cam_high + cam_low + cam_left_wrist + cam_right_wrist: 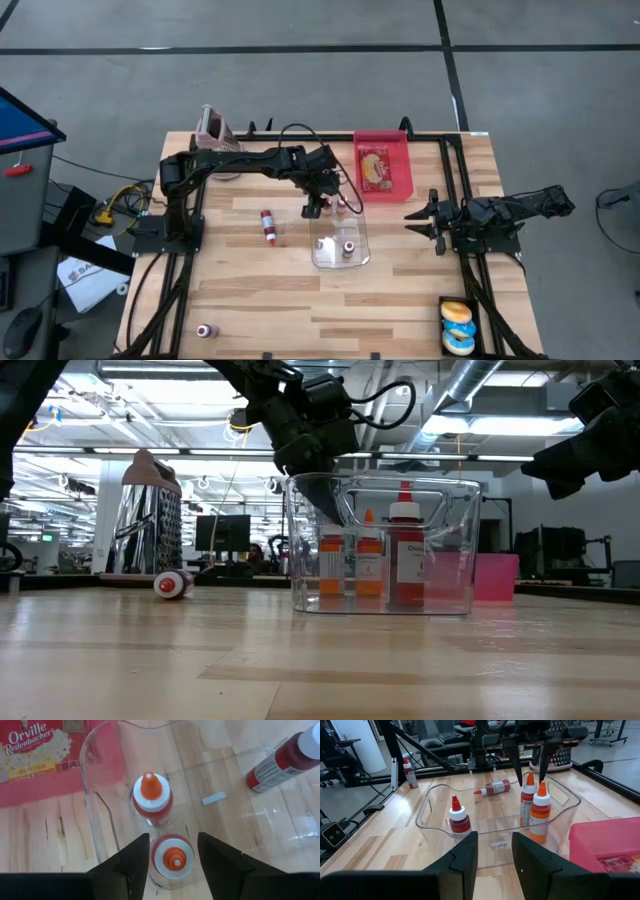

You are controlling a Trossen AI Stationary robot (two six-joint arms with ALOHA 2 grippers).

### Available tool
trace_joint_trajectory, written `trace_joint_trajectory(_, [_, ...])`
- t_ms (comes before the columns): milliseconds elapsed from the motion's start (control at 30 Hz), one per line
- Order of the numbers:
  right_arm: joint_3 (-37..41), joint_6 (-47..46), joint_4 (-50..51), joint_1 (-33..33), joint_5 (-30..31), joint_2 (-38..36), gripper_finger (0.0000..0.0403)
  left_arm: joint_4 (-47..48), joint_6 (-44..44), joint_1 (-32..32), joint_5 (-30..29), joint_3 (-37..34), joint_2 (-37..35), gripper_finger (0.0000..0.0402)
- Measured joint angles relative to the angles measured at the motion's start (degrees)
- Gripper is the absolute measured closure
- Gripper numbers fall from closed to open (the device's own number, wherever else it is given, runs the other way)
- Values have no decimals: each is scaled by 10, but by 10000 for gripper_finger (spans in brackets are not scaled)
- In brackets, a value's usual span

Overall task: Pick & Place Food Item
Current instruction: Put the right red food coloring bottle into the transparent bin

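Observation:
A clear plastic bin [340, 245] stands mid-table and holds three upright bottles. My left gripper [172, 838] reaches down into the bin's far end, open. Its fingers stand on either side of an orange-capped bottle [172, 861] without touching it; that bottle rests on its base on the bin's floor. A second orange-capped bottle [151, 800] stands just beyond it, and a red bottle [458, 820] stands at the bin's near end. Over the table's right side my right gripper [495, 839] waits open, with nothing between its fingers.
A red bottle [268, 225] lies on the table left of the bin, and another bottle [205, 330] stands near the front left corner. A pink tray [395, 150] holding a popcorn bag sits behind the bin. A grater [210, 125] stands far left, and a box of doughnuts [458, 325] sits front right.

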State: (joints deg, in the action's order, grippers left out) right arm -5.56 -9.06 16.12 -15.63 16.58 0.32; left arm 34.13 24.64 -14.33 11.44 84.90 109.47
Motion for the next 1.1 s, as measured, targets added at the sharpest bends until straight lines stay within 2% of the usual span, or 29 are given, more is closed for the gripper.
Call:
trace_joint_trajectory(167, [0,0,0,0,0,0,290,-10,2,0,0,-1,-25,233])
trace_joint_trajectory(367, [0,0,0,0,0,0,290,-25,-1,1,-2,0,-95,233])
trace_joint_trajectory(600, [0,0,0,0,0,0,290,122,-51,46,13,-17,-218,233])
trace_joint_trajectory(833, [0,0,0,0,0,0,290,192,-212,175,2,-88,-331,234])
trace_joint_trajectory(967, [0,0,0,0,0,0,290,225,-331,251,-71,-122,-362,234])
trace_joint_trajectory(1100, [0,0,0,0,0,0,290,280,-453,292,-147,-146,-364,234])
